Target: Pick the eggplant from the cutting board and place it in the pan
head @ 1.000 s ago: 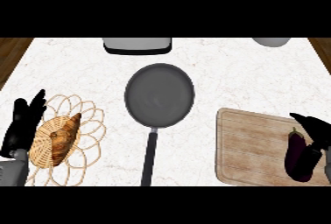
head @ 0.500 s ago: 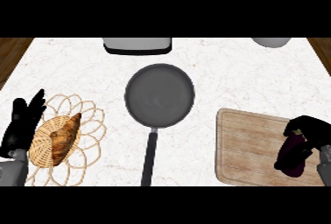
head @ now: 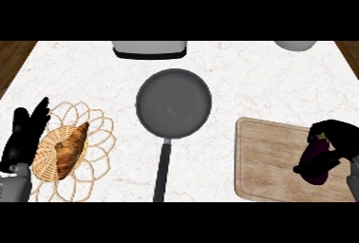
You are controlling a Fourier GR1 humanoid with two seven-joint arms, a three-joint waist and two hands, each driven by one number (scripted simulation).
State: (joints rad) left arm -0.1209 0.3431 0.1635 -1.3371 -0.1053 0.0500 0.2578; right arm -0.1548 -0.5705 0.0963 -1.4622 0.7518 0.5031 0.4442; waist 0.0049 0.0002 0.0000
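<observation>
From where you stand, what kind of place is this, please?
Most likely a kitchen counter. A round dark grey frying pan lies on a white marble-like top, a rectangular wooden cutting board holds a purple eggplant, and a woven wicker basket holds a croissant-like bread.

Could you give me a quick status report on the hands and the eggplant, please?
Right hand curled on dark purple eggplant, over wooden cutting board. Left hand open, resting by woven basket. Round grey pan empty, path open.

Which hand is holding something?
The right hand: its fingers curl round the eggplant over the board. The left hand holds nothing, resting open.
</observation>
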